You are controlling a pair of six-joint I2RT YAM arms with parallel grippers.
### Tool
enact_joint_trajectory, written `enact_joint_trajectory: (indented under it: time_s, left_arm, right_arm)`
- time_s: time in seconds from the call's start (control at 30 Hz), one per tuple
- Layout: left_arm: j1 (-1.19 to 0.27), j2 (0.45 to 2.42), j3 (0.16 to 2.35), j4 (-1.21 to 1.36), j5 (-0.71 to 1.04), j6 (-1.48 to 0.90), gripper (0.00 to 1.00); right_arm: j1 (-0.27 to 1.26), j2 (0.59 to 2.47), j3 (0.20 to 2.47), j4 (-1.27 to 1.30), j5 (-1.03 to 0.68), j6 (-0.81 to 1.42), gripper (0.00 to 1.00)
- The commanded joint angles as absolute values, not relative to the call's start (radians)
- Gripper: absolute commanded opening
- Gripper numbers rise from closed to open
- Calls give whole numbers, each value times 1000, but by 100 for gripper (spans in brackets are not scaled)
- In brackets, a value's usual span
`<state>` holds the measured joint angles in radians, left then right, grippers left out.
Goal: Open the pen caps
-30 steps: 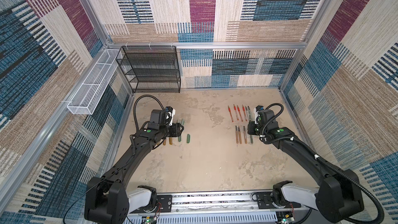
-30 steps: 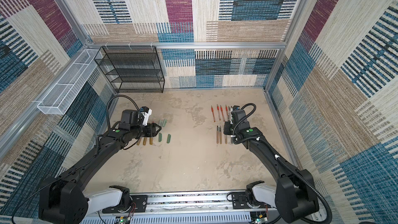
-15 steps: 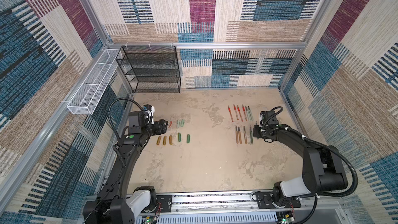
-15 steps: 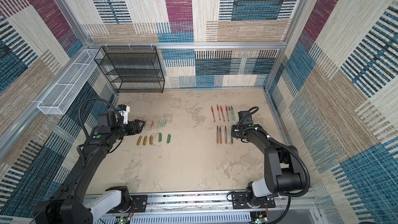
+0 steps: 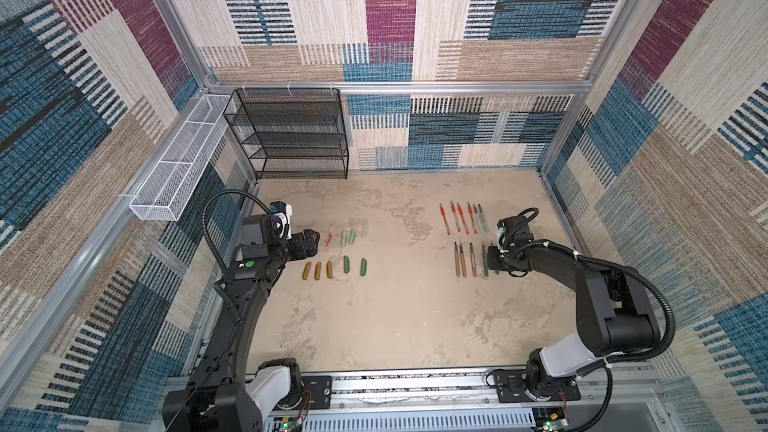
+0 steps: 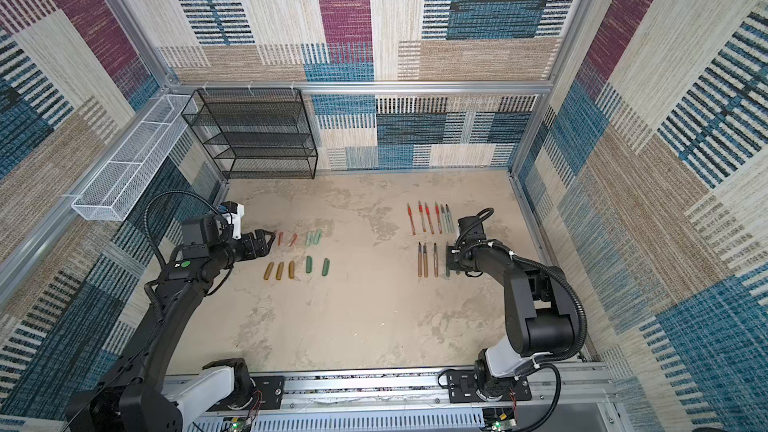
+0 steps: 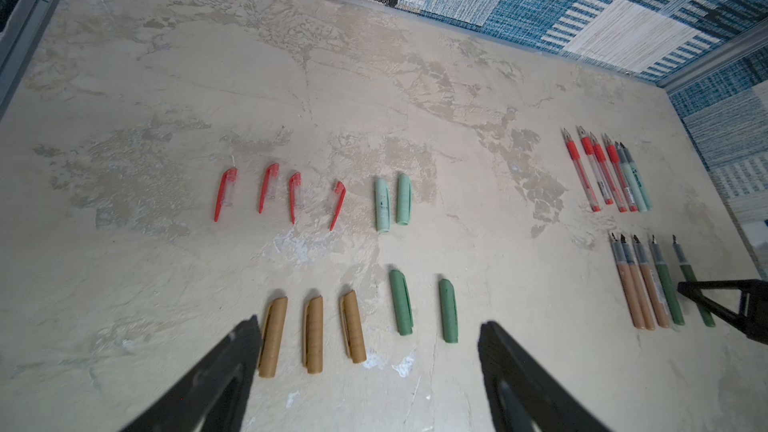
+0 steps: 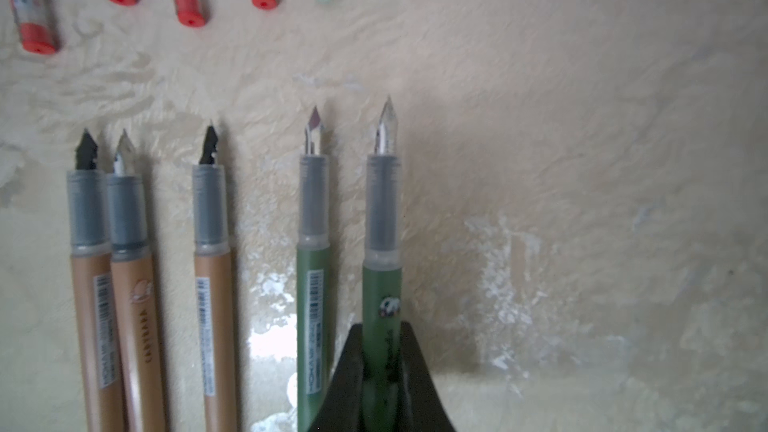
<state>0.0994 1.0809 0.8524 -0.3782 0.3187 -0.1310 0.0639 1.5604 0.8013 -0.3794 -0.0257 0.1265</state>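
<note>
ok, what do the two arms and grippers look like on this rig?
Both arms are black, jointed links with a white segment at the base. The left arm carries a green round dot and a white wrist module; the right arm has white cable ties. Each trails a black corrugated hose. Left gripper and right gripper have black tapered fingers.

Eleven pen caps [image 7: 314,334] lie flat and loose on my left-hand half of the tabletop [image 7: 498,201]. They form two rows, with their long axes roughly parallel.

Counted from the left edge:
- **Rear row:** four red caps [image 7: 268,187] with clear bodies, spaced apart, then two pale mint caps [image 7: 382,205] just beside each other.
- **Front row:** three bronze-gold caps [image 7: 353,326], then two dark green caps [image 7: 401,302] set apart.
</note>
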Motion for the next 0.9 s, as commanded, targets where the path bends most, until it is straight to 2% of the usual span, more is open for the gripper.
enact_joint_trajectory:
  time_s: [0.0, 0.13, 0.33, 0.57, 0.6, 0.63, 0.67, 0.87]
  left_arm:
    - [101, 1074, 844, -360, 310, -118, 86]
    - [105, 1079, 854, -375, 298, -118, 86]
    - [107, 1081, 849, -370, 298, -120, 86]
    - [107, 1084, 865, -383, 283, -110, 87]
    - [107, 1089, 875, -388, 277, -107, 87]
    - [106, 1094, 880, -383, 270, -98, 97]
    - [104, 1098, 880, -372, 262, -93, 99]
    - [98, 1161, 883, -284, 208, -52, 99]
  right_arm:
    - [62, 1573, 808, -349, -15, 121, 17]
    - [63, 1576, 810, -357, -11, 123, 26]
    - [62, 1553, 811, -354, -17, 123, 27]
    - [63, 1440, 835, -355, -39, 129, 28]
    - [62, 1420, 848, -359, -42, 129, 31]
    - [63, 1394, 855, -349, -41, 128, 33]
    - [63, 1373, 857, -333, -42, 125, 35]
    - [62, 1318, 828, -161, -8, 106, 63]
